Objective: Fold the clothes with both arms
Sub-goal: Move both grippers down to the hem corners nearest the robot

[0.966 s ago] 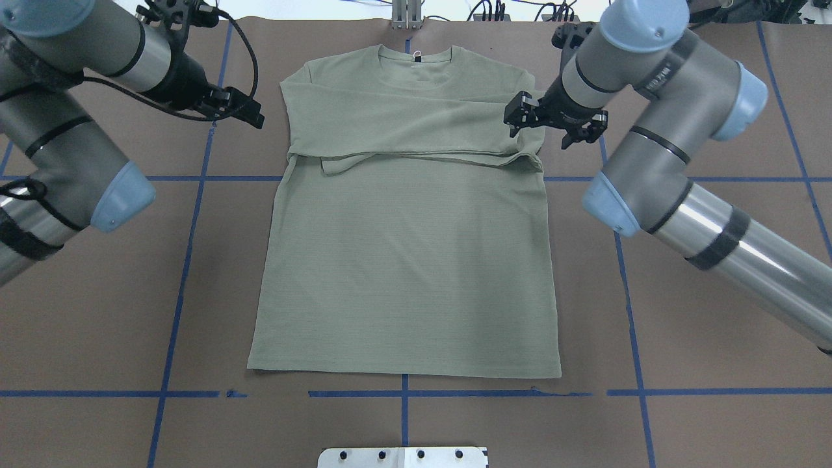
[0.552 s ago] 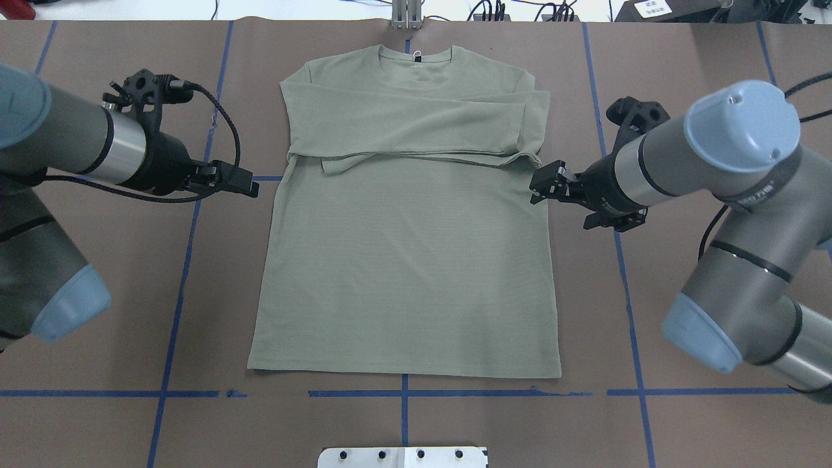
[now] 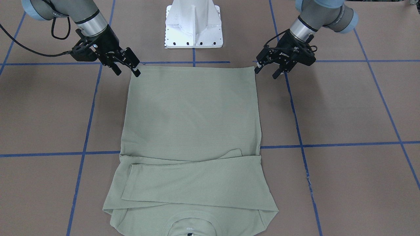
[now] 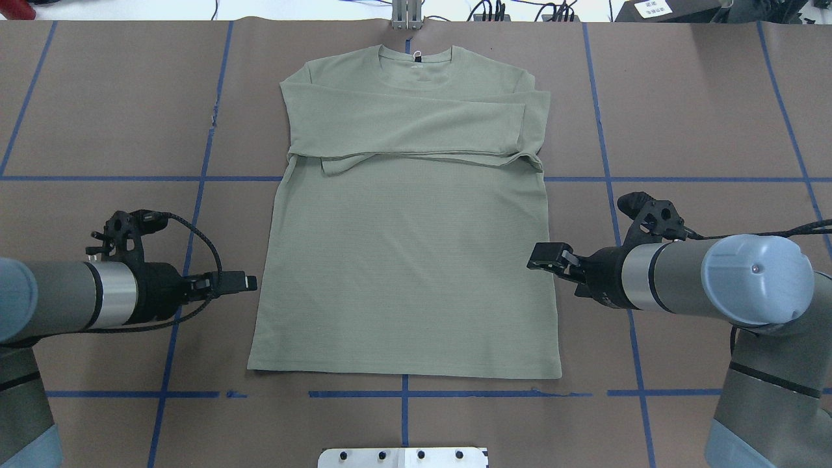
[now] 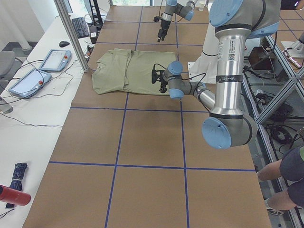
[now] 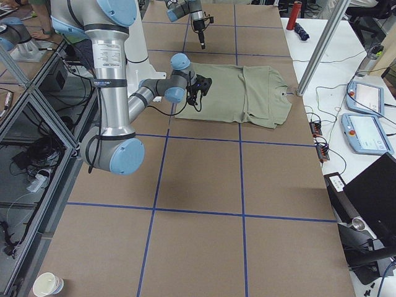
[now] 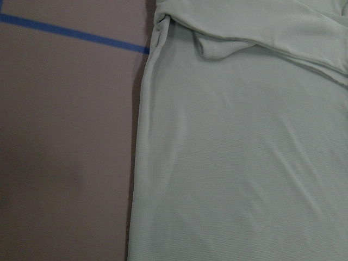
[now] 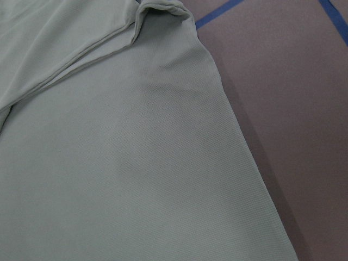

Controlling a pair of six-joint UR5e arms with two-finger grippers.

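The brown-papered table (image 4: 97,97) is crossed by blue tape lines; the sage-green shirt (image 4: 403,260) is laid flat at its middle, with the collar (image 4: 416,57) turned away from the robot; both sleeves (image 4: 416,133) are folded across the shirt's chest; the left arm (image 4: 65,305) is extended toward the shirt's left side edge and the right arm (image 4: 715,292) toward its right side edge, both toward the hem end; the left gripper (image 3: 265,73) is held just beside the shirt's left edge, fingers spread, nothing pinched; the right gripper (image 3: 128,73) is held at the shirt's right edge, likewise spread and empty.
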